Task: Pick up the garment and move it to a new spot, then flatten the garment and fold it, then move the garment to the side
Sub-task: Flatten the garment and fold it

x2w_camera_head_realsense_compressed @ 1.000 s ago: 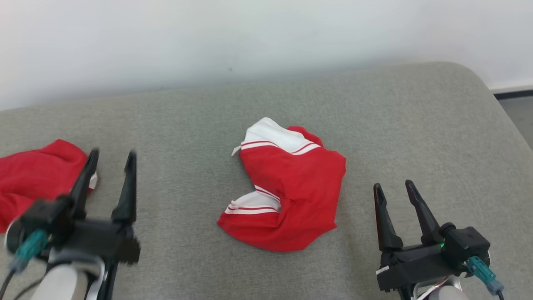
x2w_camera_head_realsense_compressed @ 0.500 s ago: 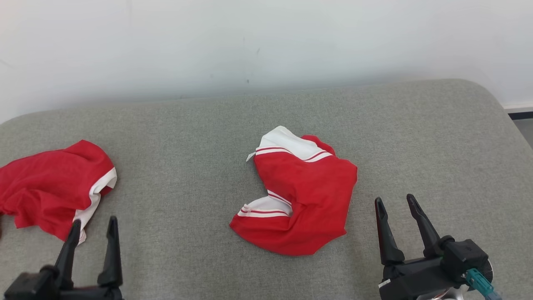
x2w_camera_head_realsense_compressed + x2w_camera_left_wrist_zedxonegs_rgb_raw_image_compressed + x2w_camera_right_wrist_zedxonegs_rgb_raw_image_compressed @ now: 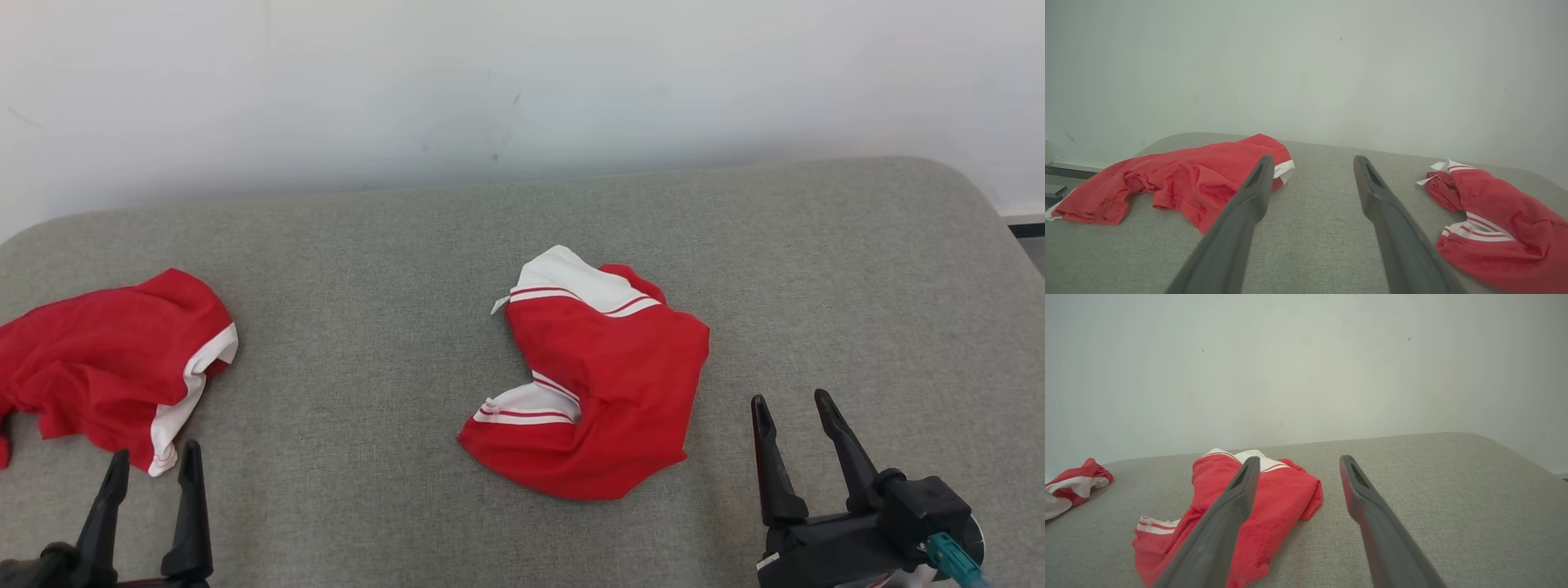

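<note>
Item: garment [image 3: 604, 384] lies crumpled at the middle of the table [image 3: 392, 245], nothing holding it | your left gripper [image 3: 157, 451]: fingers spread, empty, beside second red garment [image 3: 98, 367] | your right gripper [image 3: 791, 398]: fingers spread, empty, nearest the garment, likely poised for pickup.

You see red-and-white garments: 2, the centre garment [image 3: 604, 384] and the left garment [image 3: 106, 359] | grippers: 2, the left gripper [image 3: 155, 451] and the right gripper [image 3: 790, 398] | grey cushion [image 3: 367, 269]: 1 | white wall [image 3: 522, 82]: 1
</note>
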Tool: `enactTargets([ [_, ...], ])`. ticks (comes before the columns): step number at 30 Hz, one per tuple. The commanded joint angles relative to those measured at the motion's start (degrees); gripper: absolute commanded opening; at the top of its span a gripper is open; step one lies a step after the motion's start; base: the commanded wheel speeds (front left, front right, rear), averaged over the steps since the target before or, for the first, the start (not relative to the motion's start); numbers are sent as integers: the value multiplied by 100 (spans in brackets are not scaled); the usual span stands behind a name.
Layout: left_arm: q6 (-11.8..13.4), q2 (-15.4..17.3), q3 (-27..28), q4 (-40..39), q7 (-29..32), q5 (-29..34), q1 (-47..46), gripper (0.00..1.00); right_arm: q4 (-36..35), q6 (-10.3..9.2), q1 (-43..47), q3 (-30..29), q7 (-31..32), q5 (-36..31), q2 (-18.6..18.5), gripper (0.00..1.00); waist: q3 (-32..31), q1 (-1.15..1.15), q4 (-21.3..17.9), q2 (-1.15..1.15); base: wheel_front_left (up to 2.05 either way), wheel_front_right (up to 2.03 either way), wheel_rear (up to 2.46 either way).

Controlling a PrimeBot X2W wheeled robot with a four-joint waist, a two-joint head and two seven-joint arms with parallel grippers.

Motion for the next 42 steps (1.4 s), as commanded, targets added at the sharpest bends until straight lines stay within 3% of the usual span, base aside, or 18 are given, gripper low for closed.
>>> enactTargets([
  [1,-39,2,36,44,-7,43,-81,100,-24,-12,59,-23,-3,-31,-10,100,10,0,15,0,0,0,0],
  [35,-318,-257,162,508,-7,437,-329,100,31,-12,65,-126,73,-66,-10,100,49,0,79,0,0,0,0],
  [42,-476,-255,-361,709,17,565,-736,100,51,-12,-34,-99,44,-29,-10,100,177,0,-23,0,0,0,0],
])
